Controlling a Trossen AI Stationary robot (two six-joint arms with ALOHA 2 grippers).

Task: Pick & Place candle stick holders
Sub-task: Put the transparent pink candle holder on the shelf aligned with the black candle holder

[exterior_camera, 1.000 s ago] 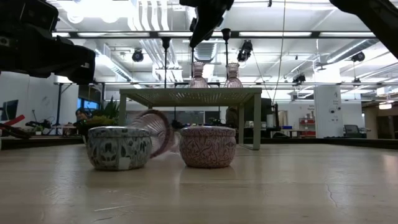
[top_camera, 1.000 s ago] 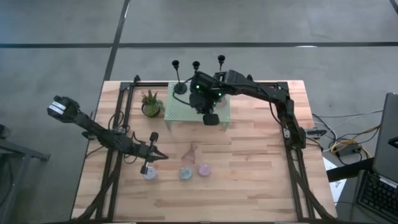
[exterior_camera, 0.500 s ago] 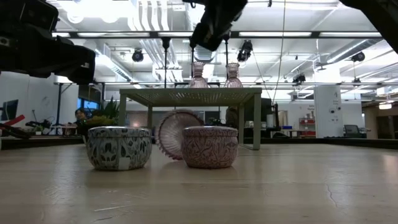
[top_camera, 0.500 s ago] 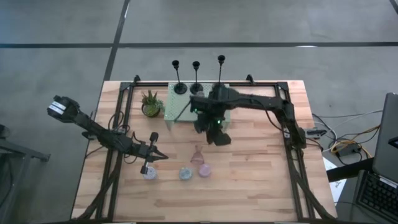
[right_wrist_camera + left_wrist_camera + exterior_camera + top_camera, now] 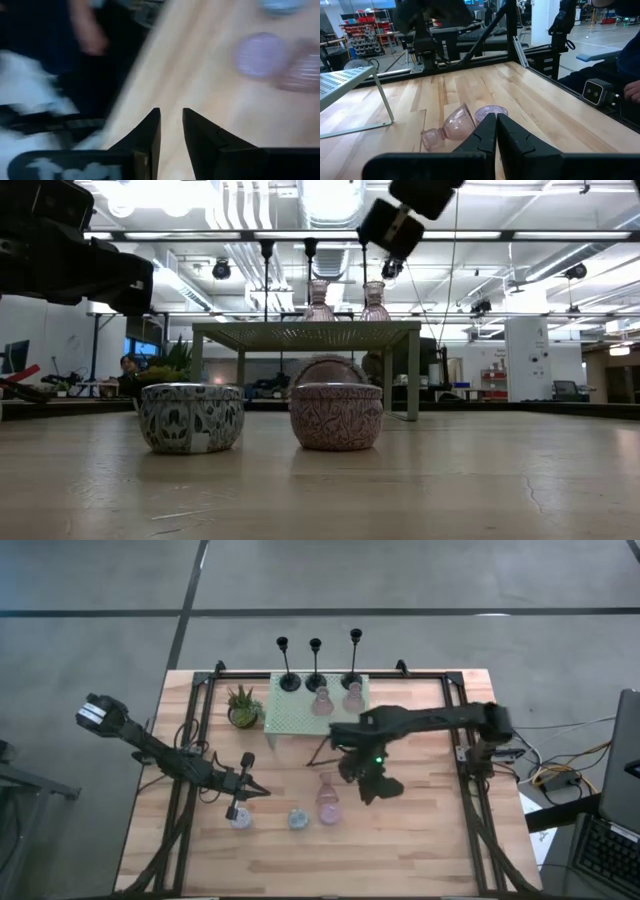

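Observation:
Three black candlesticks [image 5: 316, 665] stand by their round bases at the back of the mint shelf [image 5: 290, 720]. Two pink glass holders [image 5: 337, 698] stand upright on the shelf. A third pink glass holder [image 5: 447, 131] lies on its side on the table, next to a lavender cup [image 5: 491, 112]. Three short cups [image 5: 298, 818] sit in a row near the front; two of them show in the low view [image 5: 190, 417]. My right gripper [image 5: 378, 786] hangs narrowly open and empty above the table, to the right of the lying holder. My left gripper [image 5: 262, 792] is shut and empty, just behind the leftmost cup.
A small potted plant [image 5: 243, 705] stands left of the shelf. A black frame [image 5: 190, 740] runs along the table's sides and back. Bare wood lies at the front and right of the table [image 5: 420, 840].
My right gripper has gone from above the shelf toward the table's near and right edges, out over the open table. The pink glass holder lying on the table has rolled and turned about, ending close behind the pink cup.

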